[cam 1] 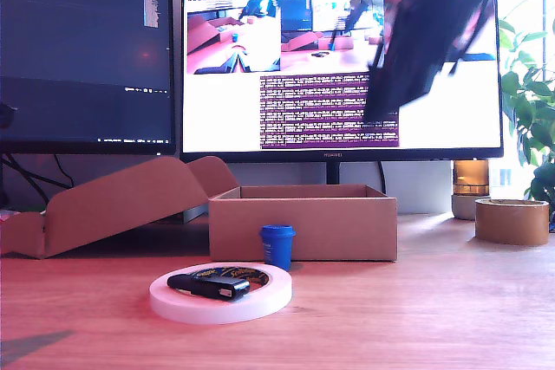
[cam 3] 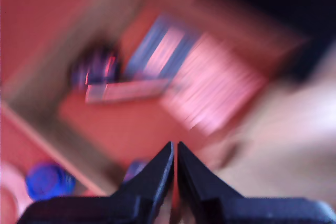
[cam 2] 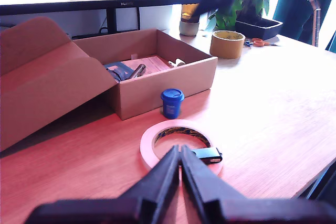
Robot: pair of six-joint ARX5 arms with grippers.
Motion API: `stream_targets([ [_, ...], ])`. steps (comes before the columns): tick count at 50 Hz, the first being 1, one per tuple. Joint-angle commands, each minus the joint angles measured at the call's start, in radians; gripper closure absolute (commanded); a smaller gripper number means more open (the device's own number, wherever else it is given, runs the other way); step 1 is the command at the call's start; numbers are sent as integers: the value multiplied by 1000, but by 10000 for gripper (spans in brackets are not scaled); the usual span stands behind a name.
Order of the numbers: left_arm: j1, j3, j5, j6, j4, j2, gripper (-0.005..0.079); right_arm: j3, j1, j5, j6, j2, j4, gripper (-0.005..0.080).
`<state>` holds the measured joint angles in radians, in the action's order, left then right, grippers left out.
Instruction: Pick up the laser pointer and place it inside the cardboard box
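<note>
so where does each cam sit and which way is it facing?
Exterior view: low at table level, facing the monitors across the cardboard box; a blurred dark arm shows above the box.
First wrist view: on my first pincer, shut, looking over the white tape ring toward the box.
Second wrist view: on my second pincer, shut, looking down into the box; blurred.
Shared: box and blue cap.

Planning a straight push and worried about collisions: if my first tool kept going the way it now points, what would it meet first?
Probably the black gadget with a clip lying inside the white tape roll, directly ahead of my first tool. Depth is unclear, so the roll's near rim could come first.
</note>
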<state>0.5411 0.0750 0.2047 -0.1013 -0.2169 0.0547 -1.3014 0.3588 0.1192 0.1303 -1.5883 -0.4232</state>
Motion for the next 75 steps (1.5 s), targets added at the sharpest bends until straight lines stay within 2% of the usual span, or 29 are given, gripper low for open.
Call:
stream_targets([
  [1,2,-10,-4,4,8,4,764,26,-2,-22,-9,44,-5,762],
  [15,2,-10,-9,4,7,4,764,177,-21,-109,-35,264,46,762],
  [21,2,-10,-20,2,8,4,764,278,-70,-112,-38,350,77,762],
  [35,-23,-10,-193,-30,9,4,764,582,-210,-86,-51,551,181,761],
  [45,-104,-23,-199,-31,15,4,764,729,-282,-64,-41,675,210,762],
  [57,-246,-30,-191,-42,13,4,764,808,-340,-40,-64,791,241,762],
  [66,-344,-30,-155,-57,7,4,764,884,-368,-43,-107,867,371,762],
  [75,-377,-30,-187,-57,0,4,764,950,-375,-14,-107,894,472,762],
])
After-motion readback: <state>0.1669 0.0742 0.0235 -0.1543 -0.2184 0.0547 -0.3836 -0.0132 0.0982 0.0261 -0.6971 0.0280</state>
